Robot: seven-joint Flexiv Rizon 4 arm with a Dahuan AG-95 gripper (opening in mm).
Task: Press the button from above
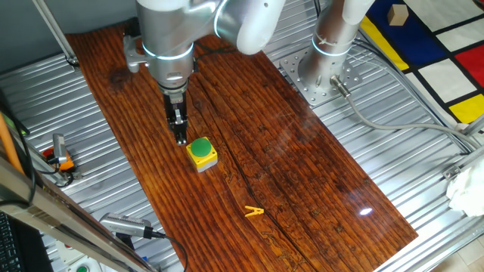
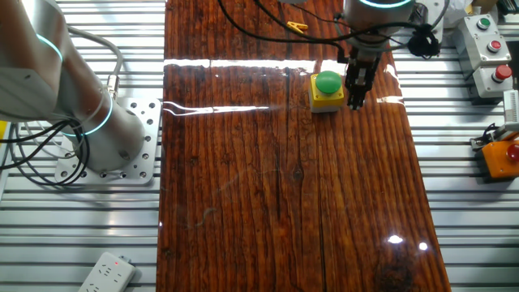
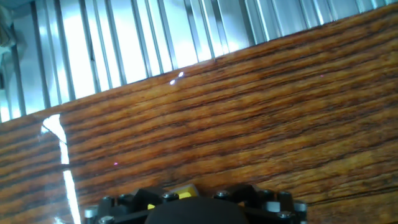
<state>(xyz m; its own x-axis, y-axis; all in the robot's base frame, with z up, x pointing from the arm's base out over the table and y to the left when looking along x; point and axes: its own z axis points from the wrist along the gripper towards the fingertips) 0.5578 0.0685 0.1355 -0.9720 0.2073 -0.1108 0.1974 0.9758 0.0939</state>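
A robot arm reaches down over a dark wooden bench (image 1: 302,189). Its end effector (image 1: 181,138) points straight down, with its tip just beside the button (image 1: 201,149), a green dome in a yellow square box standing near the middle of the board. In the other fixed view the end effector (image 2: 355,99) hangs at the box's right edge, next to the button (image 2: 328,82). Whether the fingers are parted or closed cannot be told. A yellow clothespin (image 1: 254,212) lies well apart.
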